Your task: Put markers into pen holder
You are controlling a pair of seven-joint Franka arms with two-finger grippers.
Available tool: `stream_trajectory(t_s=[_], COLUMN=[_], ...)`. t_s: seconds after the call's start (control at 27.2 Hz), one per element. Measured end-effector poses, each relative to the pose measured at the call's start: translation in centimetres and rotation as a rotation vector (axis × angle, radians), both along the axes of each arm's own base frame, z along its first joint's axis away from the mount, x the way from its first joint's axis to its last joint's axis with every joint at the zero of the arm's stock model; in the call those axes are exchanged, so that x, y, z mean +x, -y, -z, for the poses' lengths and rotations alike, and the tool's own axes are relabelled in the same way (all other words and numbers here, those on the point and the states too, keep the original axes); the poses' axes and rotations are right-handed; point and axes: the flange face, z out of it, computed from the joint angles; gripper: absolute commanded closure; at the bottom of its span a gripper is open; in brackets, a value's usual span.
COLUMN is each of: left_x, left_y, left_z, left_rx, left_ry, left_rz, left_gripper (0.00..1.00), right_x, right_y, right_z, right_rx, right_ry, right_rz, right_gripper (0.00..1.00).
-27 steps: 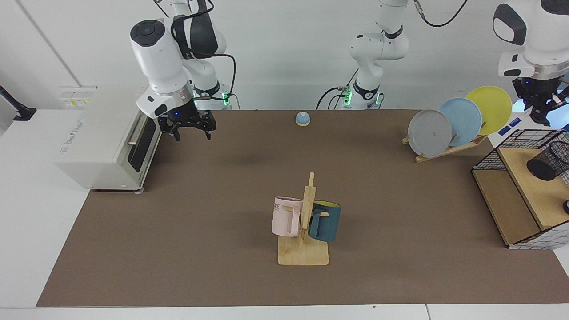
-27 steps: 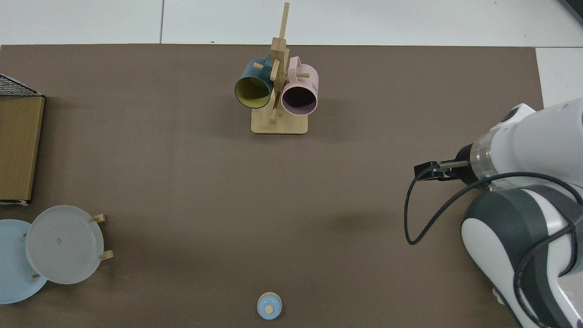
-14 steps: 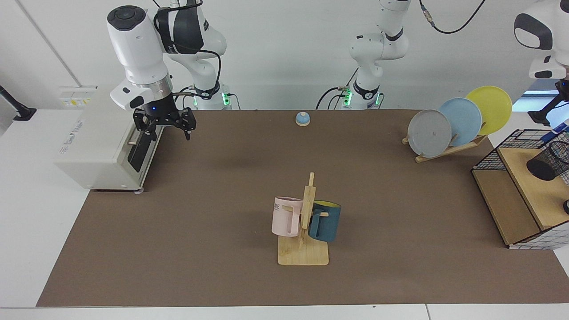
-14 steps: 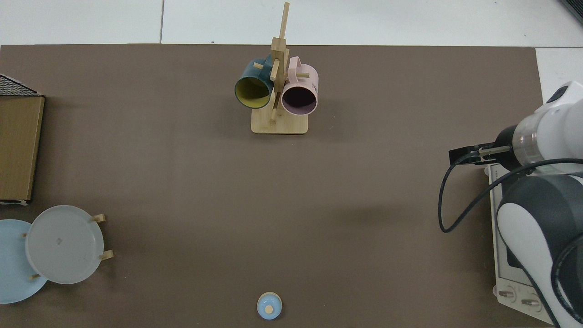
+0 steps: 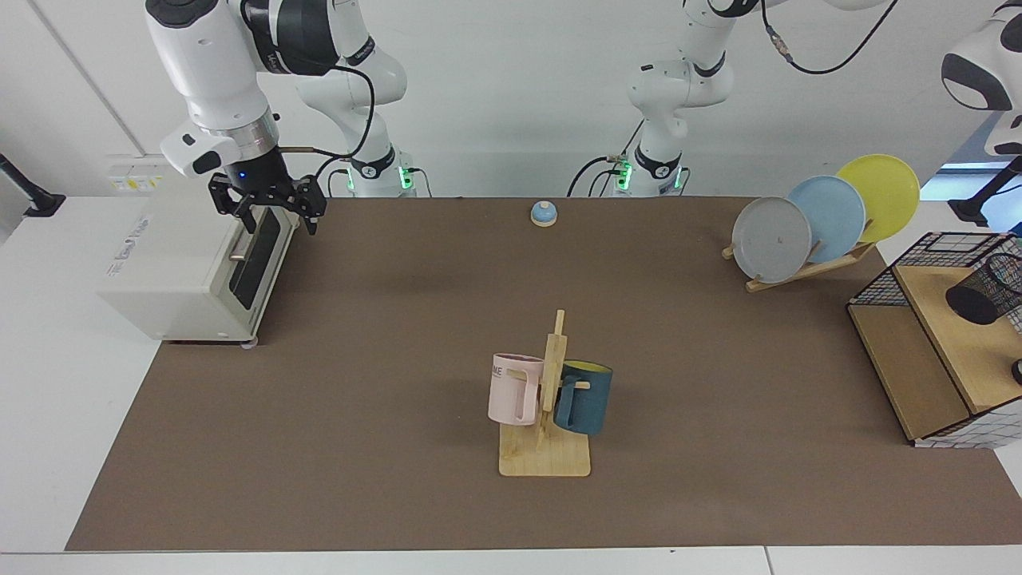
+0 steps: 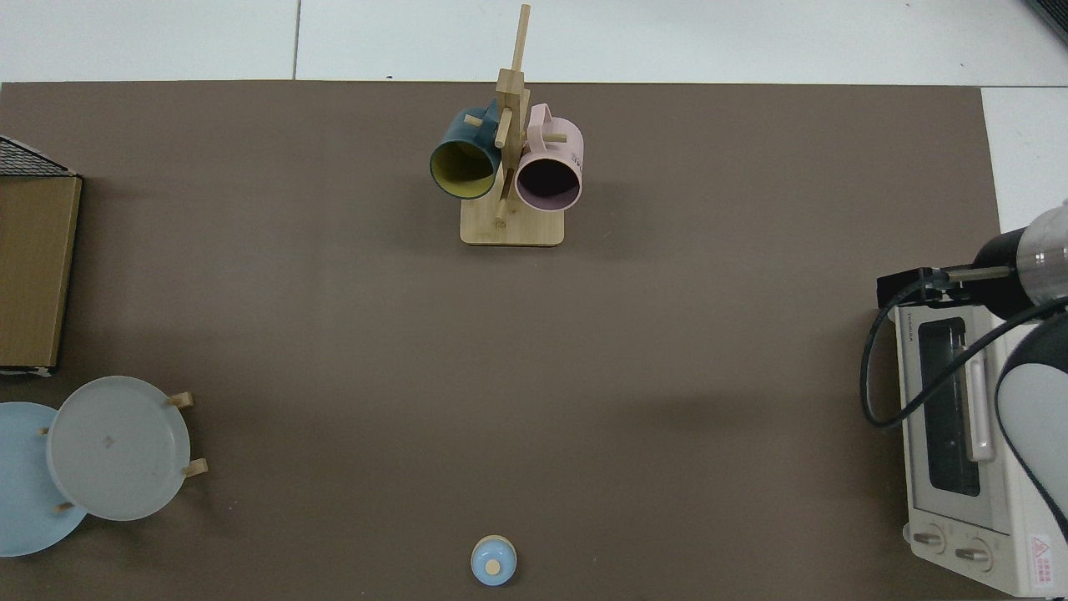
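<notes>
Markers are what I look for first, and I can find none on the brown mat (image 5: 359, 383). Nearest me, at about six o'clock, the mug rack (image 5: 545, 455) stands with the pink mug (image 5: 512, 389) and the teal mug (image 5: 584, 398) hung on it, untouched. Out at three o'clock the pen holder (image 5: 986, 289) stands upright on the wooden shelf (image 5: 958, 343) inside the wire basket (image 5: 878, 283); whether a marker sits in it I cannot tell from where I stand. Above it, the left gripper (image 5: 980, 201) has lifted up and away from the basket in the last second and is now mostly past the edge of what I see, so its state I cannot tell. Further back, at ten o'clock, the right gripper (image 5: 278, 226) has drawn off the mat, rising and swinging outward until it hangs over the front top edge of the toaster oven (image 5: 184, 263), spread apart and holding nothing. At twelve o'clock the little bell (image 5: 544, 213) sits alone, and at two o'clock the plates (image 5: 826, 217) lean in their rack. Both arms are pulling back, and whether the left gripper has grasped a marker I cannot tell.
</notes>
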Motion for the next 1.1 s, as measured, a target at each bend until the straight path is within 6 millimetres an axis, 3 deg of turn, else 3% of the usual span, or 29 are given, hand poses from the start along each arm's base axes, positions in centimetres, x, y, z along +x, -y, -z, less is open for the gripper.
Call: stream_trajectory(t_s=[0.18,0.37,1.1], left_x=[1.3,1.2,2.2], left_y=[-0.8,-1.6,-0.4], left_z=[2.3,3.7,8.4], left_rx=[0.036,0.051,0.067], left_ry=[-0.05,-0.121,-0.252], left_rz=[-0.007,-0.057,-0.164], left_gripper=[1.0,1.0,1.0], right_x=[0.0,0.0,-0.2], right_y=[0.1,0.8,1.2], right_z=[0.0,0.0,-0.1], right_rx=[0.0,-0.002,0.033], right_ry=[-0.001,-0.006,-0.009], right_rz=[-0.017,-0.074,-0.069], right_gripper=[0.0,0.0,0.0])
